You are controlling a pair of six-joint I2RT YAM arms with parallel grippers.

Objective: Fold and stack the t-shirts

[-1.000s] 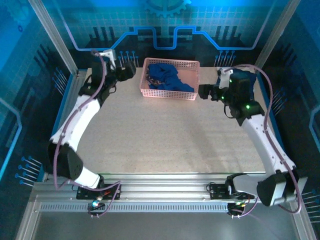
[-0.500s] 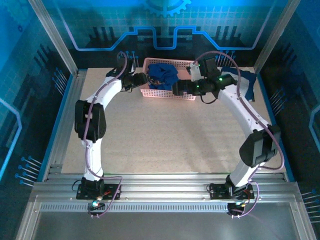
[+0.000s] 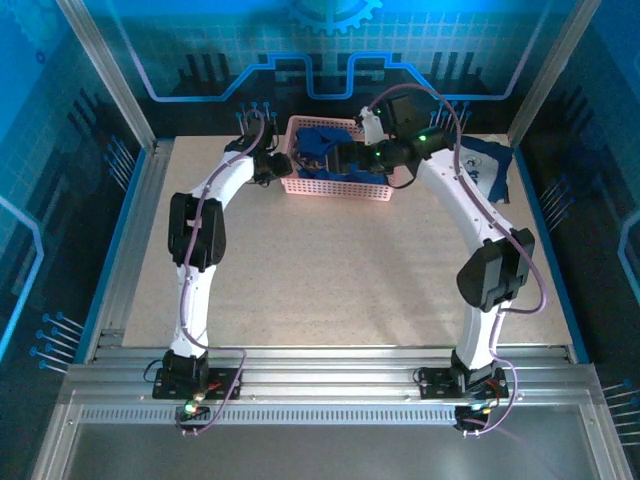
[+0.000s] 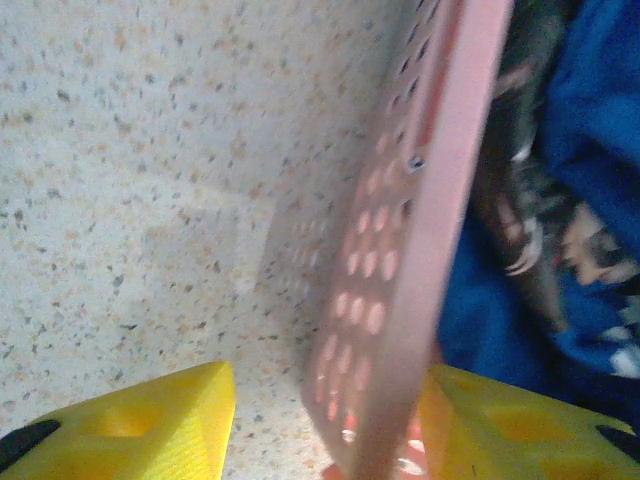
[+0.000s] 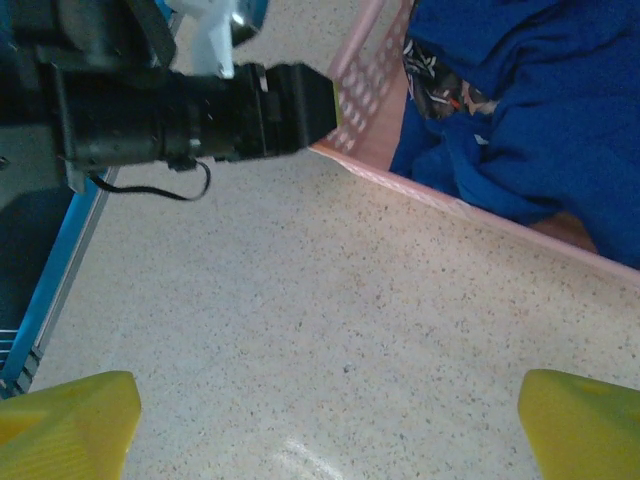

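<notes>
Barely started tbh, with t-shirts (image 3: 335, 150) bunched unfolded inside the basket (image 3: 340, 187). Straddling its left wall with the left end effector (image 4: 328, 390), not clamped yet. Hovering near it with the right end effector (image 5: 325, 385), released.

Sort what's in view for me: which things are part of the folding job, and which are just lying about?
Job:
- crumpled royal-blue printed cloth t-shirts in the basket
- another blue printed cloth, likely a shirt, at the table's far right corner

Just there:
- pink plastic lattice basket, holding the shirts
- speckled stone-look table
</notes>
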